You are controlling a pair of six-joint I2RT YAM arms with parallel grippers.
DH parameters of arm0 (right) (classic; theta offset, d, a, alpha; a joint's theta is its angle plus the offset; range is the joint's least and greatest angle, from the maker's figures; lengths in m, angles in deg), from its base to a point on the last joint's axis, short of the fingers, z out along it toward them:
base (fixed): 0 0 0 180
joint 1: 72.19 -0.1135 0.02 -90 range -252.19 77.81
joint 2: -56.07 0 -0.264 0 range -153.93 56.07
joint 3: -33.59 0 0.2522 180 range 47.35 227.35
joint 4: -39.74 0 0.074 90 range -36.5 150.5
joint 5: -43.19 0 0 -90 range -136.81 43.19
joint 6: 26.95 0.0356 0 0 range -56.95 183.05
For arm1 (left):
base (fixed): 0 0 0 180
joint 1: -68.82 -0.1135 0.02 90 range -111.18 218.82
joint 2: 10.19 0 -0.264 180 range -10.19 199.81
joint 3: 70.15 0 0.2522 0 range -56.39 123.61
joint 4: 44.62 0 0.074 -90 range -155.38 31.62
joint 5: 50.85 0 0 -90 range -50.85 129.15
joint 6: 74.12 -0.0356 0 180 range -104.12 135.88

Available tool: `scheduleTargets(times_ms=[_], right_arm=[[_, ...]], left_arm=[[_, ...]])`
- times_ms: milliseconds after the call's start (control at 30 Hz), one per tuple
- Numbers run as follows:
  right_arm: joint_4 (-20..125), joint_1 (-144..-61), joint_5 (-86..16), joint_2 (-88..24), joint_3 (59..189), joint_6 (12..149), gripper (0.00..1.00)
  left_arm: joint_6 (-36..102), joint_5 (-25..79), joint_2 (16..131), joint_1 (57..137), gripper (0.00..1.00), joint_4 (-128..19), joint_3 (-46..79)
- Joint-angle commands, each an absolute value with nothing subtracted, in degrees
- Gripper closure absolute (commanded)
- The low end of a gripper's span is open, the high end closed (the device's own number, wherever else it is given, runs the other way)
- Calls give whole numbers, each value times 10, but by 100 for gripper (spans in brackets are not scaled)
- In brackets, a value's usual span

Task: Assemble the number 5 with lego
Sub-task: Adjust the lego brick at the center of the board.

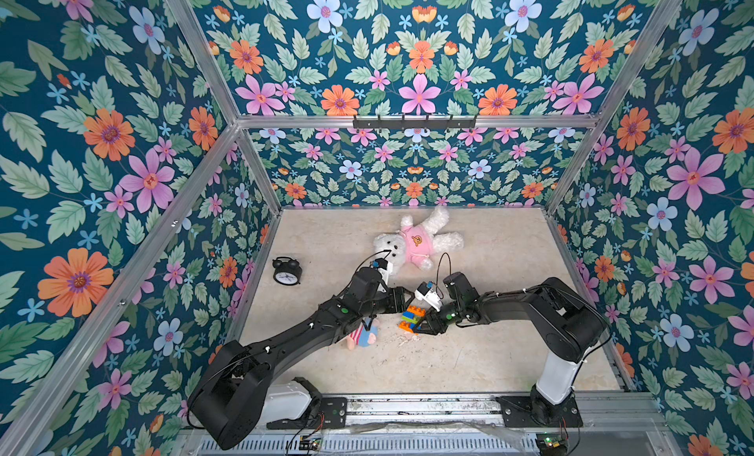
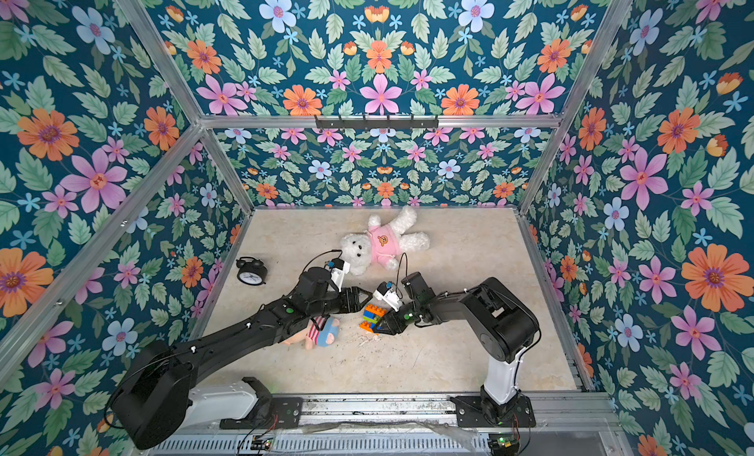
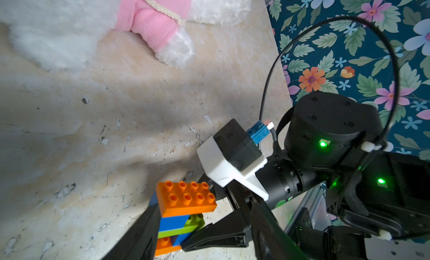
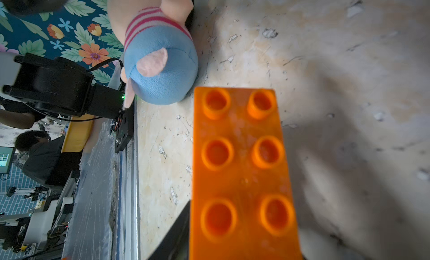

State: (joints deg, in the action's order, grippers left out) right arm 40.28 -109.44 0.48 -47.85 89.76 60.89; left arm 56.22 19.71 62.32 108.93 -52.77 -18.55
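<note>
Standing assembled on the table [image 1: 489,352], centre: number 5 [image 1: 412,317], striped orange, blue, green. Step judged last: seating, then release. Left hand [image 2: 366,299] fingers apart beside its top; right hand [image 2: 381,326] low against it, grip impossible to tell. Next: gentle, straight withdrawal. Striped doll [image 1: 363,331] near; bare table nearside.

Plastic, plush and a worn top

The lego [image 3: 186,204] was hard, smooth plastic with a soft gloss on its studs. The table top [image 3: 69,142] looked like a matt, marble-patterned sheet, scuffed and chipped in flecks. The white bear [image 1: 418,241] was shaggy fur under a fleecy pink jumper, the small doll [image 4: 160,68] short-napped cloth. The frame rails [image 1: 285,120] were bare brushed metal. The alarm clock [image 1: 287,271] seemed glossy black, though it stood too far off to be sure.
</note>
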Motion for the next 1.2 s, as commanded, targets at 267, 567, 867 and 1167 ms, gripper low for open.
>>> scheduleTargets(times_ms=[267, 567, 867, 1167], right_arm=[[468, -1063, -87, -442, 881, 619, 41], [477, -1052, -130, -378, 863, 642, 26], [463, -1051, -234, -251, 840, 679, 19], [316, -1038, -669, 16, 722, 678, 2]], left_arm=[[551, 204, 614, 1089, 33, -537, -186], [536, 227, 596, 1089, 33, -557, -181], [478, 351, 515, 1088, 31, -604, -174], [329, 736, 388, 1083, 1, -608, -204]])
